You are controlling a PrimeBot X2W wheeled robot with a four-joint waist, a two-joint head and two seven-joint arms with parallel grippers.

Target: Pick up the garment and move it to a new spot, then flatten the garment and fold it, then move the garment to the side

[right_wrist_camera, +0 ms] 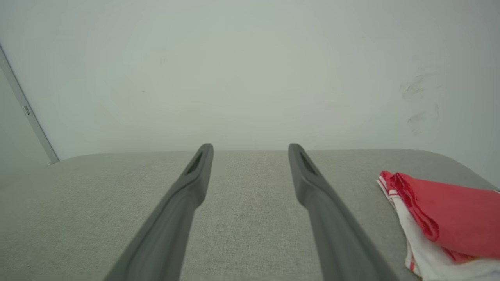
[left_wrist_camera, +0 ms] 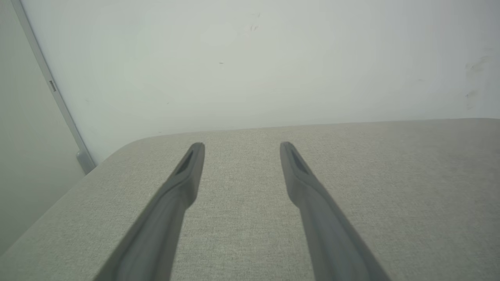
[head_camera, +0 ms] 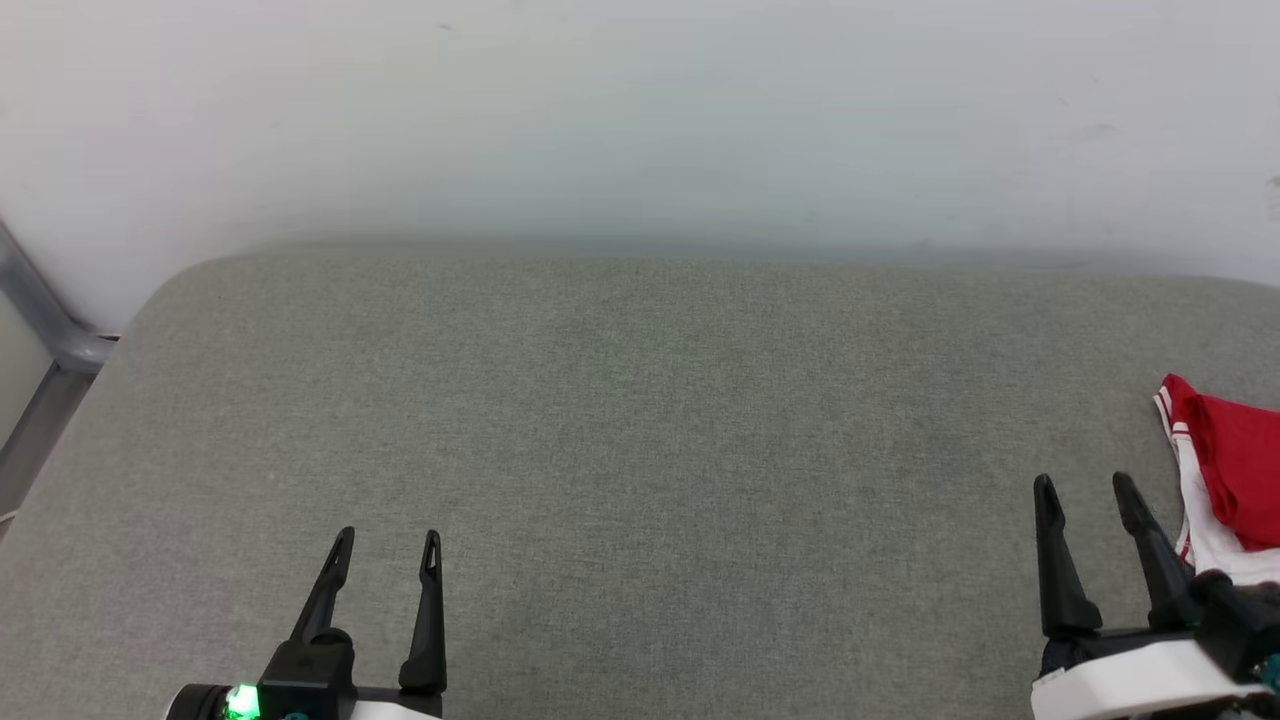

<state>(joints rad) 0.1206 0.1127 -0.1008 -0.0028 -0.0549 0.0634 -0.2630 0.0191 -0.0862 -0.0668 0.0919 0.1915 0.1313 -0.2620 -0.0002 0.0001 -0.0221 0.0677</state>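
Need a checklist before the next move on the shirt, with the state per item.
1. Left gripper open, empty: ok.
2. Right gripper open, empty: ok.
3. Shirt on the grey pad, apart from both grippers: ok.
4. Whole shirt in head view: not ok, cut off at the right edge.
5. Shirt flat: not ok, red layer bunched over white.
6. Printed side up: cannot tell.

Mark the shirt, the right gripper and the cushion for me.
shirt (right_wrist_camera: pixel 449 210): right wrist view, red top fold.
right gripper (head_camera: pixel 1083 480): head view, midway between its jaws.
cushion (head_camera: pixel 640 450): head view, bare grey middle.
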